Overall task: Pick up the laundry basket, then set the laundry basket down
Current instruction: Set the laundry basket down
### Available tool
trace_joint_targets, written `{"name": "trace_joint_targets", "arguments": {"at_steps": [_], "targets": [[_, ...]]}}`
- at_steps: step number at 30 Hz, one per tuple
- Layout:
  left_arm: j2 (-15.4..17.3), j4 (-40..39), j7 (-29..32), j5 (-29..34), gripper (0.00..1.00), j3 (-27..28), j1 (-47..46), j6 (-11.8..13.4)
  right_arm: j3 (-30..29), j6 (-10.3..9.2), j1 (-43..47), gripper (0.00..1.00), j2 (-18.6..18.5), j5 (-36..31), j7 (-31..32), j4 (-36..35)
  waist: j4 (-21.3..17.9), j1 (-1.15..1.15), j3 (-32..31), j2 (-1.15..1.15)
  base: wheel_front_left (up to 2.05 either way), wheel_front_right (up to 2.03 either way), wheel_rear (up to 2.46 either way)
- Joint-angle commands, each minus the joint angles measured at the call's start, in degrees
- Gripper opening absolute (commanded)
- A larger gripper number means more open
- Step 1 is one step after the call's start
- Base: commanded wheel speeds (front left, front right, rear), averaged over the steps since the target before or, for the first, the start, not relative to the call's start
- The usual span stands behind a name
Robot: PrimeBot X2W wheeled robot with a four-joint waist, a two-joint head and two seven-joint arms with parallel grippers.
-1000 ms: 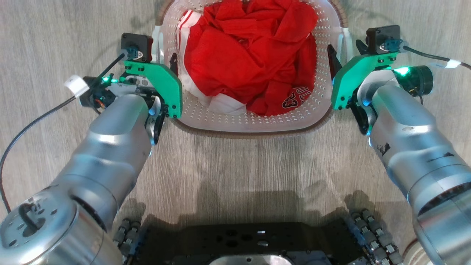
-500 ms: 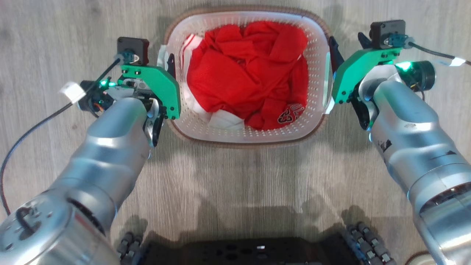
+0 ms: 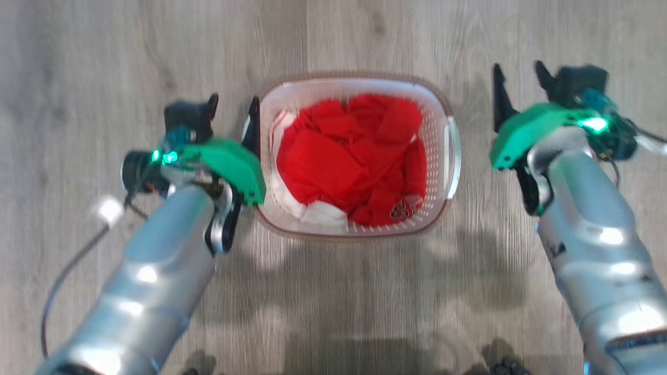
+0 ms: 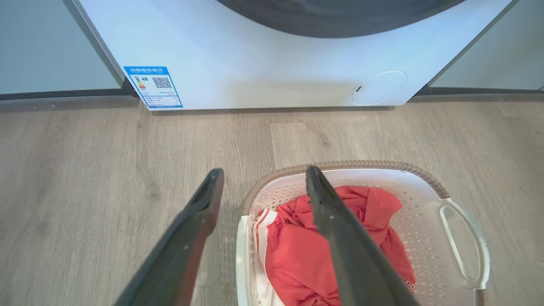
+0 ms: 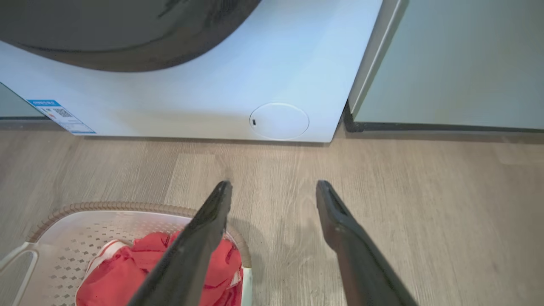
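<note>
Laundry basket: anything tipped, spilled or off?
Nothing stands out. The laundry basket sits level on the floor, with the red clothes all inside its rim. The left gripper is open astride the basket's left edge; the right gripper is open, apart from its right side.
</note>
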Motion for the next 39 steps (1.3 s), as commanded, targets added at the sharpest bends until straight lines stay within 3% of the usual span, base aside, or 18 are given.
{"name": "trace_joint_targets", "arguments": {"at_steps": [1, 10, 17, 27, 39], "targets": [[2.0, -3.6, -0.5, 2.6, 1.00, 4.1, 2.0, 0.4, -1.0, 0.07, 2.9, 1.00, 1.1, -1.3, -0.6, -3.8, 0.4, 0.01, -4.1, -0.01, 0.00, 0.00, 0.00], [0.6, -16.3, -0.5, 15.1, 1.00, 15.6, 16.7, -0.9, -1.3, 0.07, 15.0, 1.00, 1.2, 0.0, -0.6, -17.0, 0.6, 0.01, -12.6, -0.01, 0.00, 0.00, 0.00], [-1.1, -24.4, -0.5, 21.1, 1.00, 22.2, 27.0, -2.3, -0.9, 0.07, 24.9, 1.00, 1.2, 0.9, -0.6, -26.5, 0.1, 0.01, -18.8, -0.01, 0.00, 0.00, 0.00], [-2.8, -31.7, -0.5, 25.2, 1.00, 28.5, 37.9, -2.4, 0.1, 0.07, 36.7, 1.00, 1.2, 2.8, -0.6, -35.6, -1.2, 0.01, -25.3, -0.01, 0.00, 0.00, 0.00], [-3.8, -37.2, -0.5, 27.0, 1.00, 31.1, 49.0, -2.9, -0.9, 0.07, 46.4, 1.00, 1.2, 3.0, -0.6, -42.7, -3.2, 0.01, -31.6, -0.01, 0.00, 0.00, 0.00]]}}
